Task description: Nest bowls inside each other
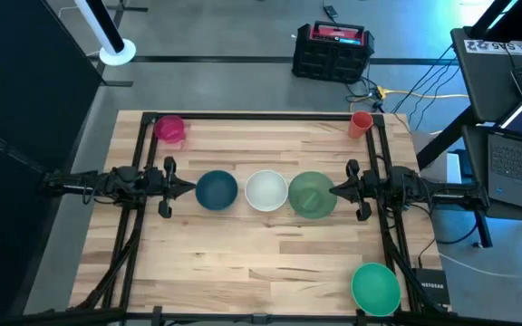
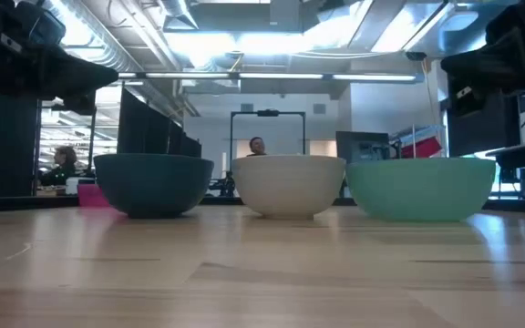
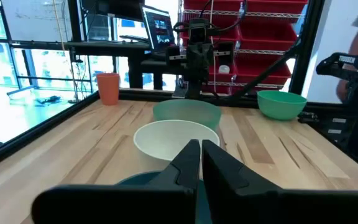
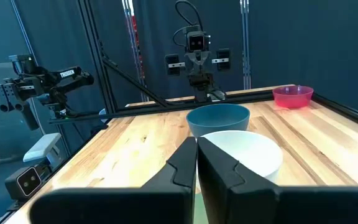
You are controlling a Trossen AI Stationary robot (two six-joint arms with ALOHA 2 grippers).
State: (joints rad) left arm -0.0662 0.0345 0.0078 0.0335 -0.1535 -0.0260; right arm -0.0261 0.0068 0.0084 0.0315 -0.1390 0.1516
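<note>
Desk (image 1: 270, 249): teal bowl (image 1: 216, 190) and sage bowl (image 1: 312, 194) flank white bowl (image 1: 265, 190). Left gripper (image 1: 188, 189) and right gripper (image 1: 337, 191) closed, empty, outside them.

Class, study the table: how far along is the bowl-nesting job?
Done: nothing; no bowl sits inside another. The teal bowl, white bowl and sage bowl stand in a row; the bright green bowl and pink bowl sit at corners. In hand: nothing; left gripper and right gripper are shut, empty. Left: all the nesting.
</note>
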